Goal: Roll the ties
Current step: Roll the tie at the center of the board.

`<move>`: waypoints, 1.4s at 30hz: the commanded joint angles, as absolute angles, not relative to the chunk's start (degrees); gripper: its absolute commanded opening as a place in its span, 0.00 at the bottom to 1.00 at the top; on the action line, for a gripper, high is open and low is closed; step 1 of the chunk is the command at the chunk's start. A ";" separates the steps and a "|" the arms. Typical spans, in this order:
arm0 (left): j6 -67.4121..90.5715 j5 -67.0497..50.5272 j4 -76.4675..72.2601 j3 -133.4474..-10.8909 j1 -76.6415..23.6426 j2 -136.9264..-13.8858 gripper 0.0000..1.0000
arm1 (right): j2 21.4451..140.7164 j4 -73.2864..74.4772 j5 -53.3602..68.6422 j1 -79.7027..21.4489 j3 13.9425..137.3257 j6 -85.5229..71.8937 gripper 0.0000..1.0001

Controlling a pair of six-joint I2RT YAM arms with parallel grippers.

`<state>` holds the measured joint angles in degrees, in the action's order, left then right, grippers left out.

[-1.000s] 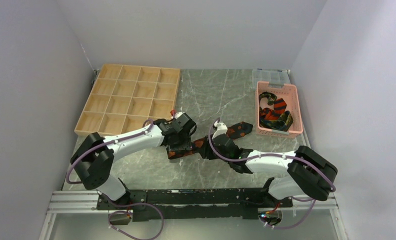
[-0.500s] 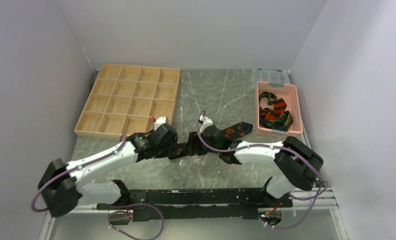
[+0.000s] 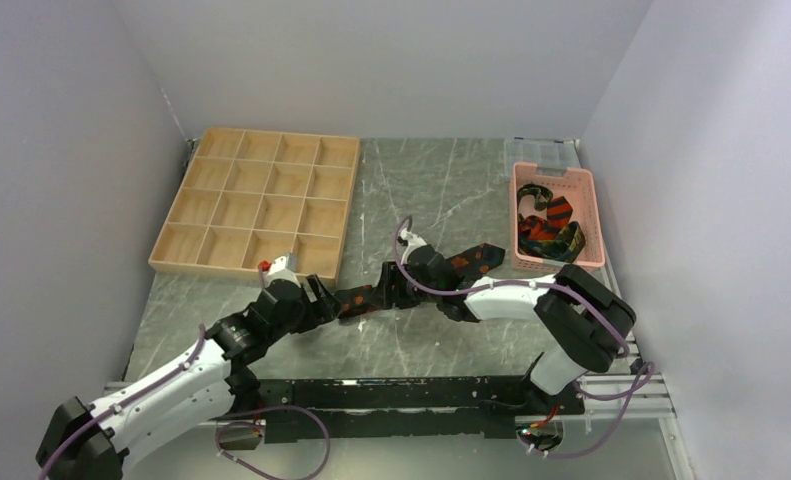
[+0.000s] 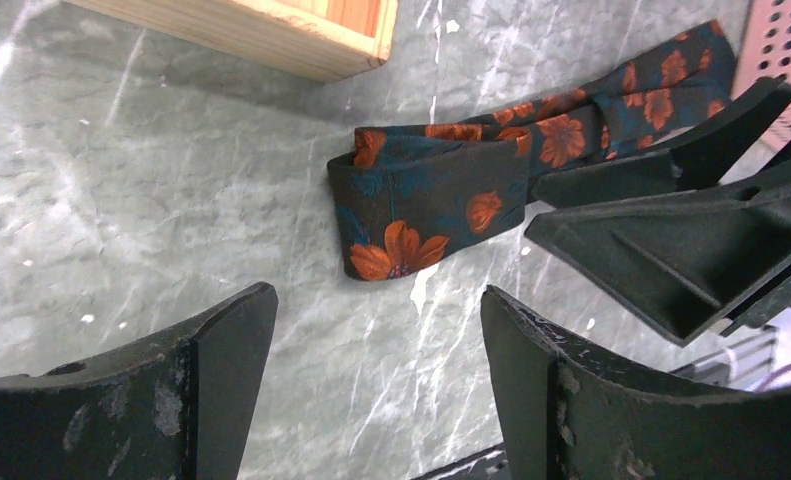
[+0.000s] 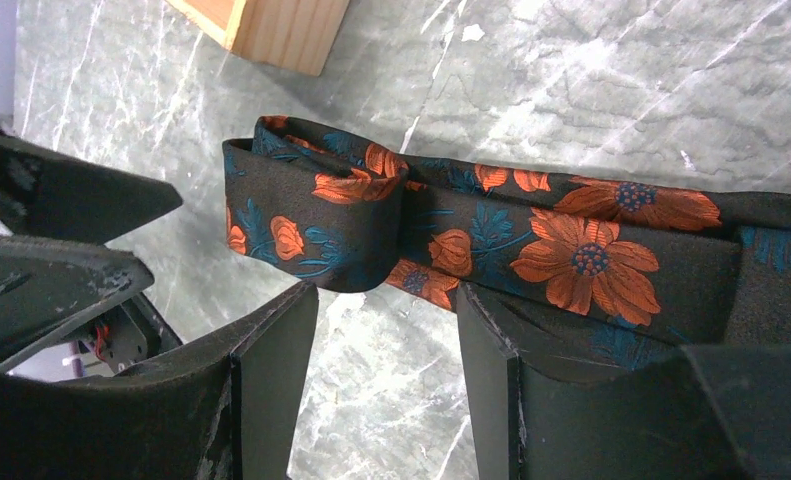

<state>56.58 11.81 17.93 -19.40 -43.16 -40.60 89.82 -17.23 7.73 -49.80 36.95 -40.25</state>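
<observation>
One tie lies flat on the marble table. A tangle of other ties fills the one pink basket, their number unclear. The tie is black with orange flowers and teal leaves, one end folded over. Its long axis runs diagonally, with the folded end near-left and the other end toward the basket. The left gripper and right gripper both stand spread, pinching nothing.

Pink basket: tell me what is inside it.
Inside the pink basket lies a bunched heap of ties, dark with orange, red and yellow stripes. The heap covers most of the basket floor. How many ties it holds, and anything beneath them, cannot be seen.
</observation>
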 commanded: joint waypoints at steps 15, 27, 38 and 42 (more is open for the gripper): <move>57.48 -4.96 -8.28 -13.52 -31.89 -54.17 0.78 | 93.83 -22.34 11.15 -48.49 41.07 -40.87 0.51; 58.10 -6.01 -12.54 -11.67 -30.50 -58.38 0.73 | 94.15 -20.75 11.33 -48.43 44.01 -39.47 0.53; 57.88 -8.84 -17.59 -10.79 -30.49 -61.37 0.63 | 97.85 -20.22 11.11 -47.92 43.79 -40.40 0.39; 58.06 -9.31 -18.53 -9.97 -30.48 -61.29 0.54 | 98.71 -21.17 11.29 -47.61 43.02 -40.84 0.38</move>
